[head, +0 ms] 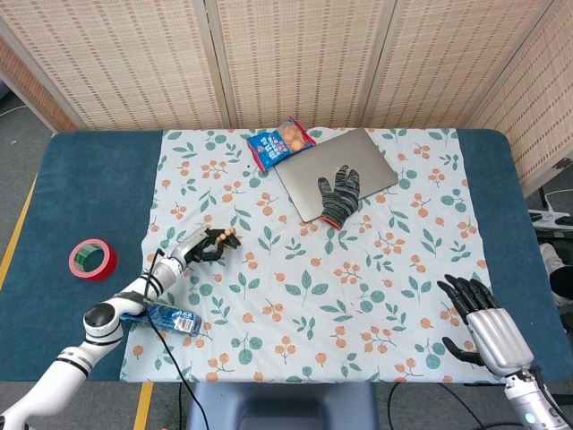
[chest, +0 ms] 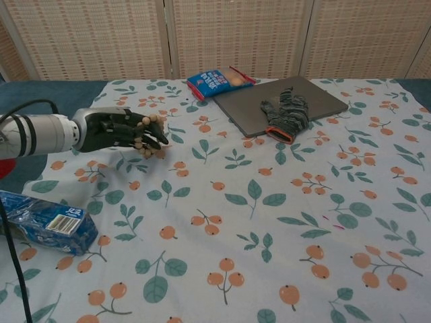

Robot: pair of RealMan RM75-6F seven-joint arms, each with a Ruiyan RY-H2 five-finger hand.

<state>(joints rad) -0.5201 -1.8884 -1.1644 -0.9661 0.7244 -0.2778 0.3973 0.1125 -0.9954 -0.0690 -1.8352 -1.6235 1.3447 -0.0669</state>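
Beads on a string (chest: 149,136) sit in the grip of the left hand (chest: 120,131), whose dark fingers (chest: 138,129) curl around the tan wooden strand above the leaf-and-berry tablecloth (head: 313,296), toward its left side. In the head view the same bead string (head: 228,236) shows at the tips of the left hand (head: 208,245), well in from the cloth's left edge.

On the near side of the left forearm, a blue plastic-wrapped pack (chest: 47,220) lies on its side at the cloth's near-left corner; the head view shows this pack (head: 170,318) partly under the arm. A red tape roll (head: 92,260) lies further left on the bare blue table (head: 89,179).

The right hand (head: 479,322) hovers at the near-right corner of the cloth, fingers spread and holding nothing; the chest view does not show it.

At the far side of the cloth lies a closed grey laptop (chest: 249,104), with a grey knit glove (chest: 288,112) resting on its lid. Just beside the laptop's far-left corner lies a blue snack packet (chest: 217,81).
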